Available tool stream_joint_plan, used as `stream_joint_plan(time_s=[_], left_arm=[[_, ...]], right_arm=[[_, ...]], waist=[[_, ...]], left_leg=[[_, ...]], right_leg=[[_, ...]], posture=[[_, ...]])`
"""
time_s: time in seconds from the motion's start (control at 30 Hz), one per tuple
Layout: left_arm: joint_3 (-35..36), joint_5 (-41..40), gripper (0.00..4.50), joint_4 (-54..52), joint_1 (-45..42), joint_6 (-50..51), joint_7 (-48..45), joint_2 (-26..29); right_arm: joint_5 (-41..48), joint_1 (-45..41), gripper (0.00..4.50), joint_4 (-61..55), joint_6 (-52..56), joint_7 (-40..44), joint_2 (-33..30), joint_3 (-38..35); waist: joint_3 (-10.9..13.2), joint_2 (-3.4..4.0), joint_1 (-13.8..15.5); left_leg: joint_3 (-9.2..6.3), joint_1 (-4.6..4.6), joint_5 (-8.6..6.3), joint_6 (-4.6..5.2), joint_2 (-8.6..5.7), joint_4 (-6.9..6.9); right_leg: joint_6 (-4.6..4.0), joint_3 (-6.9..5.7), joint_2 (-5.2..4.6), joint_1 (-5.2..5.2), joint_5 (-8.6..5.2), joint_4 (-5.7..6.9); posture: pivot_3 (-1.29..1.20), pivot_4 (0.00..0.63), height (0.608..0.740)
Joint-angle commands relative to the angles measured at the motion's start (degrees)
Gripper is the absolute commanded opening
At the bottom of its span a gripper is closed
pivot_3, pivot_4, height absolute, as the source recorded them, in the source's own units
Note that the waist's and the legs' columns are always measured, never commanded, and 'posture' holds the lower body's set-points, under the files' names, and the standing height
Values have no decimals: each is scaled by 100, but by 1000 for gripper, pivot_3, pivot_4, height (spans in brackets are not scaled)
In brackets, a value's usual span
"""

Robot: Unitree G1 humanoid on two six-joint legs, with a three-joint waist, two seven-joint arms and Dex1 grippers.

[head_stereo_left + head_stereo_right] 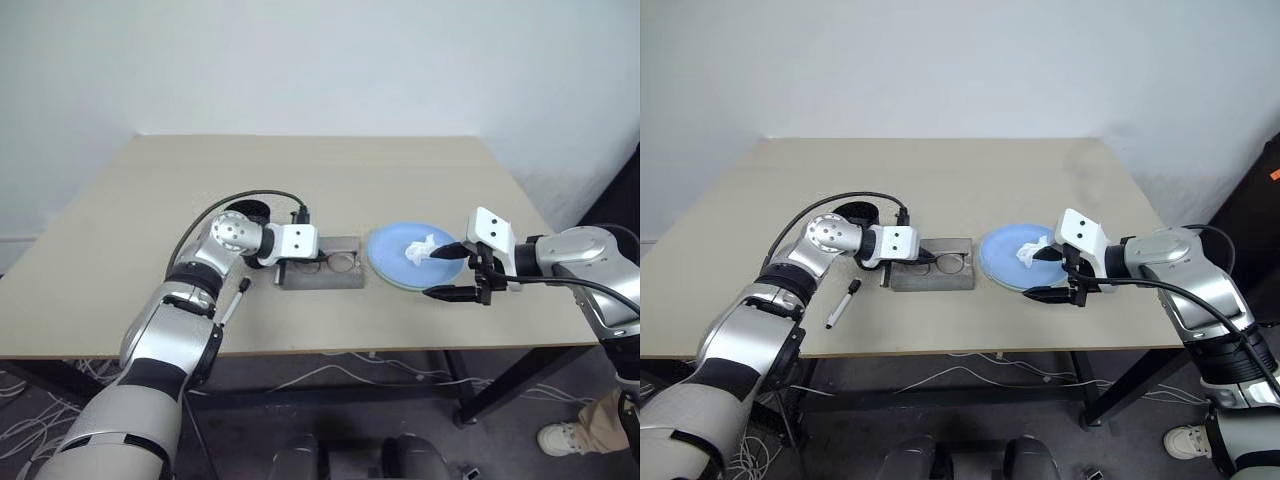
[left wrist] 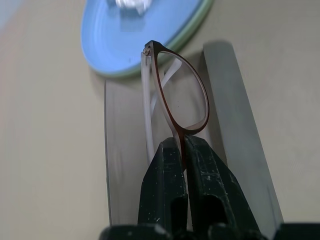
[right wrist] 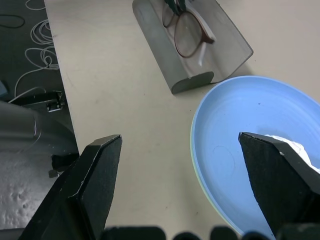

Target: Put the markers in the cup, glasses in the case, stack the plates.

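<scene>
We have the glasses (image 2: 181,97) pinched in the left gripper (image 2: 181,150): its fingers (image 2: 165,175) are pressed together on the frame at the bridge, nothing else between them.

The relation that matters: the glasses hang directly over the open case (image 1: 932,265), frame's long axis running along the case's long axis, which lies parallel to the worktop's (image 1: 300,170) front edge. From the wrist view the lens sits between the two case walls, but we can't tell whether it already touches the case floor or is just above it. The next move looks like a short drop and release, no sideways correction needed.

The left arm is the near one for this. The right gripper (image 1: 1048,274) sits over the near rim of the blue plate (image 1: 1005,255), fingers spread wide and holding nothing. The blue plate rests on the green plate (image 2: 192,27), whose rim peeks out underneath, so the stack reads as done; a crumpled tissue (image 1: 1032,250) sits on top. The plate rim is just beside the case's right end.

One marker (image 1: 841,303) lies near the front edge, left of the case. The cup (image 1: 855,213) stands behind the left wrist.
</scene>
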Motion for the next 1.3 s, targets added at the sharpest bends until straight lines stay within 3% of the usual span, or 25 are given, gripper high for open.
stream_joint_plan(time_s=[0.03,0.73,1.3], left_arm=[[36,3,22,-89,62,-47,-139,13],[310,-686,22,-705,441,418,-1728,-155],[131,-234,22,-454,155,238,-1281,2]], right_arm=[[52,-73,4060,-133,-68,-18,-20,-178],[24,-63,4060,-126,-98,-17,-7,-143],[25,-44,4060,-137,-109,-53,26,-136]], waist=[[0,0,7],[-3,2,1],[-3,2,-21]], left_leg=[[-2,0,0,0,2,0],[-1,2,-5,7,2,6],[3,3,-5,6,7,13]], right_leg=[[0,-1,-2,1,0,0],[2,-1,-3,7,1,0],[2,-1,-1,4,1,8]], posture=[[0,0,737],[0,0,737],[0,0,737]])
